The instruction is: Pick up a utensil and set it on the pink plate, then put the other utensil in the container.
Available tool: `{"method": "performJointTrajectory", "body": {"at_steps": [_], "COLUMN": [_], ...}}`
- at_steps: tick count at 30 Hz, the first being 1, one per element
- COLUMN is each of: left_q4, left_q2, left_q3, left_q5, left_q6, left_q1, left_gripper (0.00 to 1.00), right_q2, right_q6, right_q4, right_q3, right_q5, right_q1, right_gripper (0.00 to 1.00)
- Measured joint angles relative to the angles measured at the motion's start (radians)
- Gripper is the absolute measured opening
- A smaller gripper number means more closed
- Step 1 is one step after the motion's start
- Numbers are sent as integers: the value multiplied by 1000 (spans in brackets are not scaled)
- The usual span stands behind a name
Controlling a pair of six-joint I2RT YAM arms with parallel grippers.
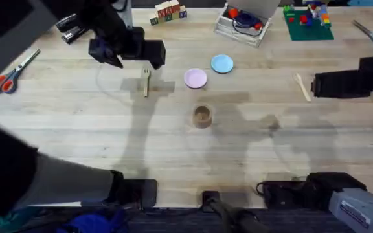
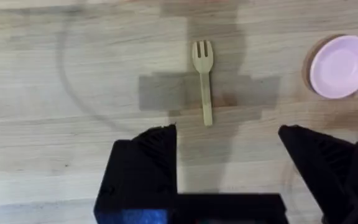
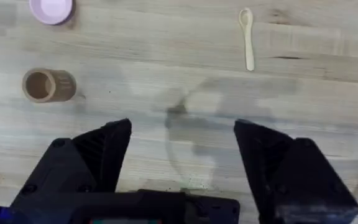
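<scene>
Wooden fork (image 2: 202,80) lies free | both jaws spread, empty | spoon (image 1: 302,87) fully visible beside right gripper

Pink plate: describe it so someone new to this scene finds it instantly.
Start at the wooden table and find its middle, just beyond the brown cylindrical container. Two small round plates sit there side by side; the pink plate is the nearer one, toward the wooden fork. Its neighbour, the blue plate, differs only in colour.

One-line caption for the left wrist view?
Open left gripper hovers above the wooden fork, pink plate nearby.
</scene>
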Motion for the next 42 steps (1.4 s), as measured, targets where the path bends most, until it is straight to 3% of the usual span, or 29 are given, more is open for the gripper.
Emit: {"method": "performJointTrajectory", "body": {"at_steps": [13,30,42], "left_q4": [57,104,198], "left_q2": [175,179,179], "left_q3": [-3,-8,-87], "left_q5": [-11,-32,-32], "left_q6": [-39,-82,-115], "left_q1": [-1,-1,-1], "left_gripper": [995,995,995], "right_q2": [0,0,0], "right_q6": [0,0,0], "right_q4": [0,-5,-5], "right_q3": [0,0,0], "right_q5": [0,0,0], "right_q1": [0,0,0], "right_gripper": [996,995,996]}}
